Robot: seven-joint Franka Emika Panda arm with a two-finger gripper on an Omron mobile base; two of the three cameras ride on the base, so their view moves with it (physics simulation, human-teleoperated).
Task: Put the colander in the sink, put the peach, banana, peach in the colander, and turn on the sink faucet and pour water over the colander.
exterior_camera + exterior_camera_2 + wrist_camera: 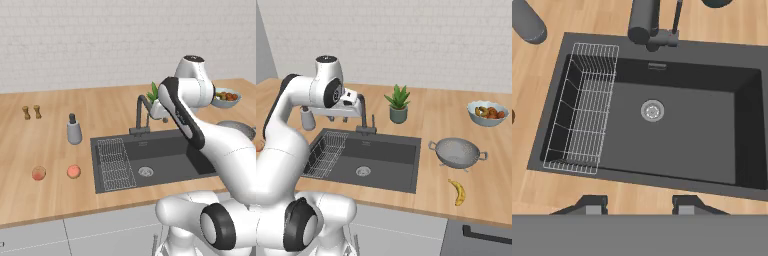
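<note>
The silvery colander (458, 152) stands on the counter right of the dark sink (391, 175), and a sliver of it shows in the left base view (242, 127). The yellow banana (458, 192) lies in front of the colander. Two peaches (39, 173) (74, 171) rest on the counter left of the sink (165, 172). My gripper (338, 119) hangs above the sink's front side, in front of the faucet (363, 114). It is open (639, 206), with nothing between its fingertips (592, 205), looking down at the drain (652, 110).
A wire rack (582, 115) fills the sink's left side. A grey soap dispenser (74, 130) stands left of the faucet (142, 112). A potted plant (398, 104) and a blue-grey fruit bowl (486, 112) sit at the back. Two small shakers (31, 112) stand far left.
</note>
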